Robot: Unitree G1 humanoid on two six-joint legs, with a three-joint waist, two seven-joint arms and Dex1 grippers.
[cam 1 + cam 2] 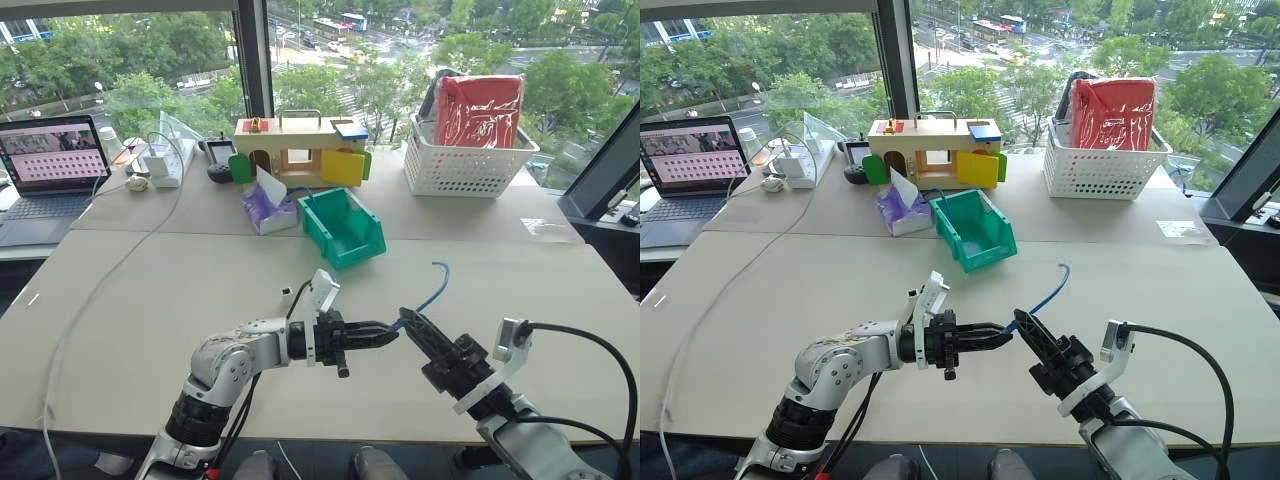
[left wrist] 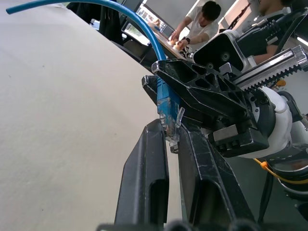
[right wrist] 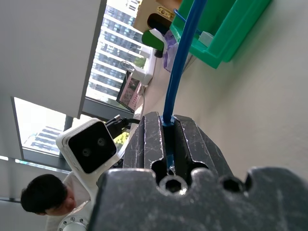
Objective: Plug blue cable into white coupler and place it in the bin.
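We see the right gripper (image 1: 412,325) closed on the blue cable (image 1: 434,288) in front of the bin (image 1: 345,228), the left gripper (image 1: 385,335) slightly open around its clear plug (image 2: 169,126).

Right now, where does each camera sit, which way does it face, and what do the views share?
Left eye: on the head, looking down over the table; both arms show.
Right eye: beside it, same scene, teal bin behind.
Left wrist: along the left hand, facing the right hand and the cable's plug.
Right wrist: along the right hand, shut on the blue cable, facing the bin.
Shared: all four show the blue cable.
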